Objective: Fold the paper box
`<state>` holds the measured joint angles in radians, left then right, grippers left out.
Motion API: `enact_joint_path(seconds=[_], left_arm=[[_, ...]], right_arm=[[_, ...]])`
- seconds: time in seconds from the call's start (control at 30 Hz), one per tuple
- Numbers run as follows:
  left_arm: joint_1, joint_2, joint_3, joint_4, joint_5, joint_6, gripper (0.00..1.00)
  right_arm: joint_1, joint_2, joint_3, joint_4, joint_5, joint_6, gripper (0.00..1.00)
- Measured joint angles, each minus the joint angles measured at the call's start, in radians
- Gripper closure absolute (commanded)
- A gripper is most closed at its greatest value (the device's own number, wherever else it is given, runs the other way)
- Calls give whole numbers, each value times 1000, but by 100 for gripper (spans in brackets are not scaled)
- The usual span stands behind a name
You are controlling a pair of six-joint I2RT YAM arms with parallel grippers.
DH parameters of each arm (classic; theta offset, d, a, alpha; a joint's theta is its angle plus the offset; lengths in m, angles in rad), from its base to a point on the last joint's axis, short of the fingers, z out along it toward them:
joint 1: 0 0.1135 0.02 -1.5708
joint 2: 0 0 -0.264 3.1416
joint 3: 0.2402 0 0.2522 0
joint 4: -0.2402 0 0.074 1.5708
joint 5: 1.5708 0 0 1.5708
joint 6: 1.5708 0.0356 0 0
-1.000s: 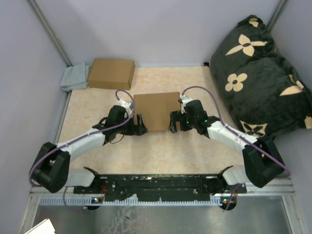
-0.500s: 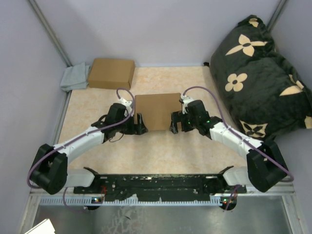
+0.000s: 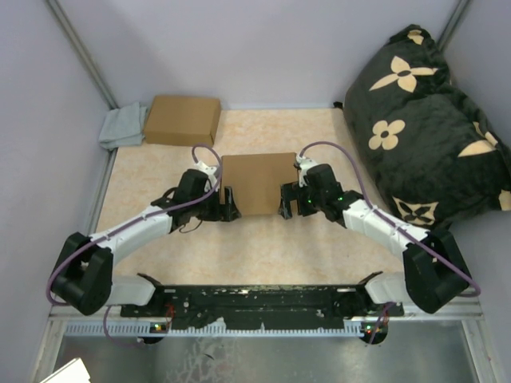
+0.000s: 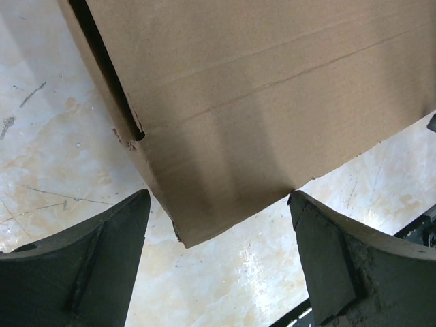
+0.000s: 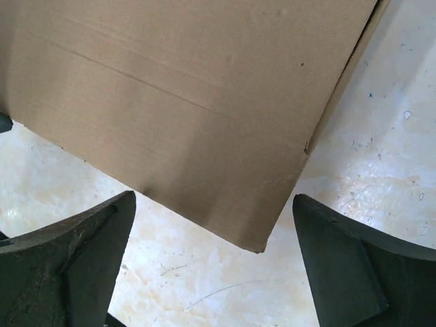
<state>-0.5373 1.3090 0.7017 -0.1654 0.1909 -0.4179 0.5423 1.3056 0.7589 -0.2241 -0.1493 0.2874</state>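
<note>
Top view: paper box (image 3: 257,182) lies mid-table (image 3: 263,247), betw. my two grippers. L gripper (image 3: 227,204) sits at its near-left corner, R gripper (image 3: 285,199) at its near-right corner. Wrist views: L fingers (image 4: 88,266) and R fingers (image 5: 68,266) stand wide apart, a box corner in each gap, fingertips right at its edges. Far left: 2nd brown carton (image 3: 183,120), grey cloth (image 3: 122,126) beside it.

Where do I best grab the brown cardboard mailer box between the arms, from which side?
Likely its near corners, from either side: the brown cardboard mailer box lies flat, one corner facing the open left gripper, the other facing the open right gripper.
</note>
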Motion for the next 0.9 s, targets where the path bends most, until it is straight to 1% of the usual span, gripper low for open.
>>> enact_joint_path(seconds=[0.3,0.33,0.37,0.4,0.43,0.5,0.53,0.57,0.63,0.73,0.9], left_arm=[[-2,36,0,14,3,0,12],[-2,37,0,17,3,0,13],[-2,38,0,21,3,0,16],[-2,40,0,27,3,0,25],[-2,43,0,31,2,0,38],[-2,53,0,42,3,2,59],[-2,60,0,43,3,4,66],[-2,68,0,45,2,5,69],[-2,82,0,44,0,8,70],[-2,97,0,40,-4,8,67],[-2,98,0,32,-27,11,58]], right_arm=[[0,28,-10,14,6,0,1],[0,30,-13,16,9,0,1],[0,31,-13,15,10,0,1],[0,32,-13,17,14,0,2],[0,32,-13,19,16,0,3],[0,32,-13,22,23,1,5],[0,32,-14,23,26,1,6],[0,32,-15,24,32,1,6],[-1,32,-21,25,47,0,7],[-1,32,-32,24,60,1,7],[-1,32,-46,22,71,4,7]])
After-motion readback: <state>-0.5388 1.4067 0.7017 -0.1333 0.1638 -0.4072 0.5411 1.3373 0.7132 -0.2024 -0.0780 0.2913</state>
